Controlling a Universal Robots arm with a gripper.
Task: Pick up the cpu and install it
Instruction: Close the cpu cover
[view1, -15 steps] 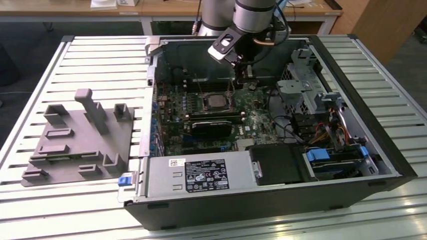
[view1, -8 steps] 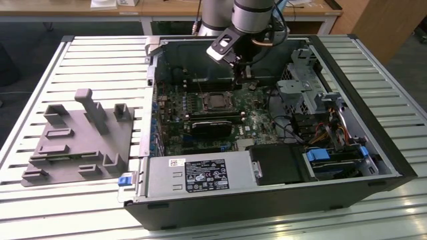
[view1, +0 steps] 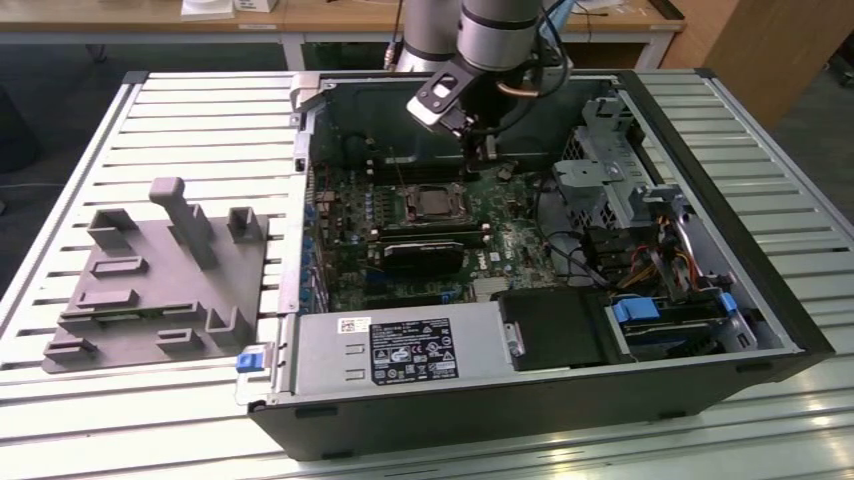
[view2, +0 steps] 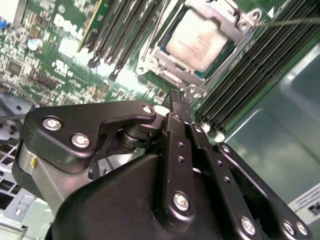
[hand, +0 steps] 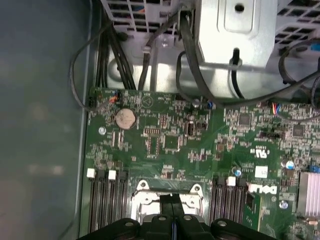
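The cpu (view2: 200, 42) lies flat in the motherboard socket, its pale silver top ringed by the metal frame (view2: 239, 21). In the exterior view the cpu (view1: 430, 203) sits mid-board inside the open computer case. My gripper (view1: 481, 150) hangs just above and behind it, inside the case. In the second wrist view the black fingers (view2: 176, 107) are pressed together with nothing between them, and the gripper (view2: 179, 97) ends a short way off the socket's edge. In the first wrist view the gripper (hand: 171, 200) covers part of the socket (hand: 145, 192).
A grey fixture plate (view1: 160, 280) with upright pegs lies on the slatted table at the exterior view's left. In the case are memory slots (view2: 125, 35), a power supply (view1: 400, 350), a drive cage (view1: 601, 170) and loose cables (hand: 150, 55). The case walls (view1: 747, 250) hem the arm in.
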